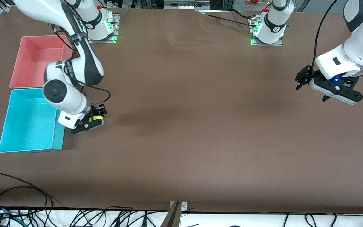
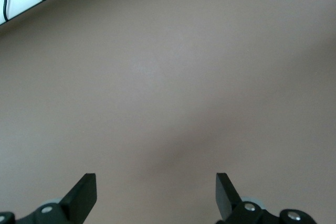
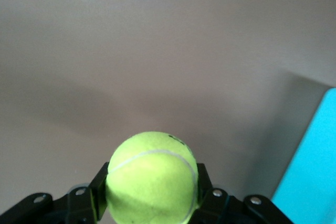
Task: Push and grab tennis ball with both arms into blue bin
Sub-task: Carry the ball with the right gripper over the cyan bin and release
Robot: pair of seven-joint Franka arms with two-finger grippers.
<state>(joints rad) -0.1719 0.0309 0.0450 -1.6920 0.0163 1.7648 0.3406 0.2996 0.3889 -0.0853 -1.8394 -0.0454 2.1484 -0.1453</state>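
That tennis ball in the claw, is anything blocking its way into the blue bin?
Nothing visible does. The right claw is shut on the tennis ball just beside the blue bin. Only the bin's own wall lies between them, so the ball must go over it. The left claw waits open, well away.

You have a pink bin (image 1: 38,60) on the brown table cover (image 1: 200,126) at the right arm's end — black cables (image 1: 17,201) along the camera-side edge.
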